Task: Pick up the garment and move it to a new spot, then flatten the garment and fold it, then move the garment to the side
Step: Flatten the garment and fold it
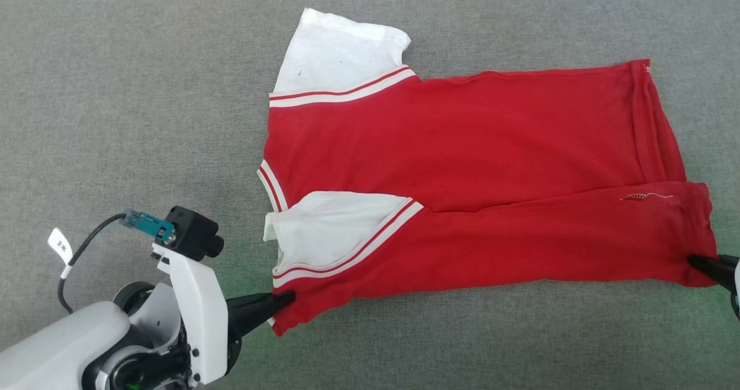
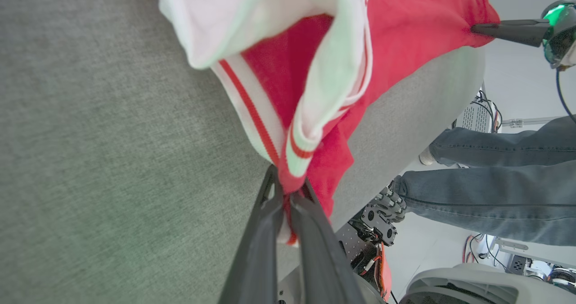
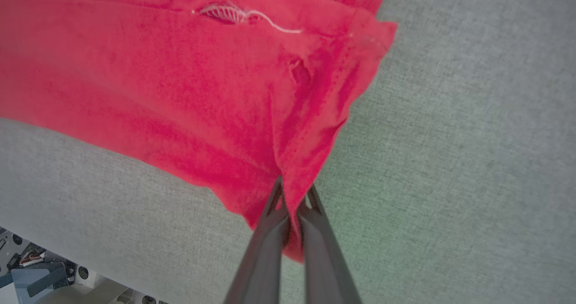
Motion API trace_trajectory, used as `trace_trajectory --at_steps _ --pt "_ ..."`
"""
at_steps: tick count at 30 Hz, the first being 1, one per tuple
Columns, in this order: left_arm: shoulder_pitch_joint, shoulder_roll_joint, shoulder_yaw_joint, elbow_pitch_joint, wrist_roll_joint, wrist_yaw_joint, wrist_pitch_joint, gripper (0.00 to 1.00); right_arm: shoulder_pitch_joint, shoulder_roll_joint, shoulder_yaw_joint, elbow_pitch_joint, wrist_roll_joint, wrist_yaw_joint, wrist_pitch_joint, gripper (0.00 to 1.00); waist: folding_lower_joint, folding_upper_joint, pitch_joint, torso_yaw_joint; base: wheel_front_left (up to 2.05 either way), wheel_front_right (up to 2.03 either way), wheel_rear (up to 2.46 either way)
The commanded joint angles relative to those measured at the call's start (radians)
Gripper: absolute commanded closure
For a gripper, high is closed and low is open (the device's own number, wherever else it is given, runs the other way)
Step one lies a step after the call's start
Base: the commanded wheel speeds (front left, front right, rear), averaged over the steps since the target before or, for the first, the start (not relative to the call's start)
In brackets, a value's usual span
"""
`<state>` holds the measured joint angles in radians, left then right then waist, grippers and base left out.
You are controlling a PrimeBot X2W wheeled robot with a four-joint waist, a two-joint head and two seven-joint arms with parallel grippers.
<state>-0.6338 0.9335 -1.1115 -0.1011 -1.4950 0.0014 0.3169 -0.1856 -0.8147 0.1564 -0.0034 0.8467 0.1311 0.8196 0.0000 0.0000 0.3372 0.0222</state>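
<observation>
Garment [image 1: 462, 159] looks light, limp and floppy to us; we judge its near corners best, where our left tool [image 1: 287, 299] and right tool [image 1: 695, 261] each pinch it.

A grey woven surface [image 1: 115, 89] covers the work area. Past its edge, the left wrist view shows a person's legs in blue jeans [image 2: 495, 191] near tangled cables [image 2: 488, 108].
</observation>
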Motion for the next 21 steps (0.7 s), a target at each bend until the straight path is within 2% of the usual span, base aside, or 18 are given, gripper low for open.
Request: trace_trajectory --at_steps 1,2,3,4,5,6,7,9,12,15,21 --pt "0.018 -0.005 0.001 -0.012 0.006 0.008 -0.016 1.00 0.021 0.007 -0.016 -0.013 0.004 -0.001 -0.009 1.00 0.0000 0.0000 0.001 0.003 0.00 0.00 0.00" --pt "0.021 -0.009 0.004 -0.013 0.008 0.014 -0.027 1.00 0.026 0.010 -0.020 -0.020 -0.001 -0.001 -0.014 0.92 0.0000 0.0000 0.002 0.004 0.00 0.00 0.00" --pt "0.024 -0.010 0.005 -0.012 0.011 0.016 -0.032 1.00 0.028 0.012 -0.025 -0.028 -0.009 -0.001 -0.023 0.59 0.0000 0.0000 0.002 0.004 0.00 0.00 0.00" --pt "0.025 -0.013 0.007 -0.010 0.015 0.016 -0.041 1.00 0.029 0.017 -0.035 -0.037 -0.019 -0.001 -0.040 0.04 0.0000 0.0000 0.002 0.004 0.00 0.00 0.00" --pt "0.023 -0.014 0.012 -0.008 0.024 0.018 -0.053 0.65 0.030 0.022 -0.046 -0.041 -0.028 -0.001 -0.057 0.00 0.0000 0.0000 0.002 0.004 0.00 0.00 0.00" --pt "0.024 -0.016 0.017 -0.002 0.022 0.021 -0.065 0.26 0.031 0.028 -0.055 -0.045 -0.039 -0.001 -0.075 0.00 0.0000 0.0000 0.002 0.004 0.00 0.00 0.00" --pt "0.026 -0.016 0.021 0.000 0.019 0.021 -0.074 0.03 0.031 0.035 -0.072 -0.046 -0.050 -0.001 -0.096 0.00 0.0000 0.0000 0.002 0.004 0.00 0.00 0.00" --pt "0.022 -0.002 0.037 0.004 0.028 0.020 -0.100 0.00 0.024 0.061 -0.116 -0.047 -0.076 -0.001 -0.149 0.00 0.0000 0.0000 0.007 0.001 0.00 0.00 0.00" --pt "0.021 0.016 0.080 0.026 0.029 0.049 -0.170 0.00 0.001 0.117 -0.165 -0.068 -0.134 -0.001 -0.266 0.00 0.0000 0.0000 0.018 -0.009 0.00 0.00 0.00" --pt "0.000 0.022 0.122 0.077 0.061 0.092 -0.248 0.00 -0.020 0.170 -0.165 -0.096 -0.196 -0.001 -0.416 0.00 0.0000 0.0000 0.032 -0.019 0.00 0.00 0.00" --pt "-0.129 -0.040 0.199 0.261 0.133 0.141 -0.363 0.00 -0.062 0.294 -0.151 -0.081 -0.284 -0.001 -0.680 0.00 0.0000 0.0000 0.068 -0.049 0.00 0.00 0.00"
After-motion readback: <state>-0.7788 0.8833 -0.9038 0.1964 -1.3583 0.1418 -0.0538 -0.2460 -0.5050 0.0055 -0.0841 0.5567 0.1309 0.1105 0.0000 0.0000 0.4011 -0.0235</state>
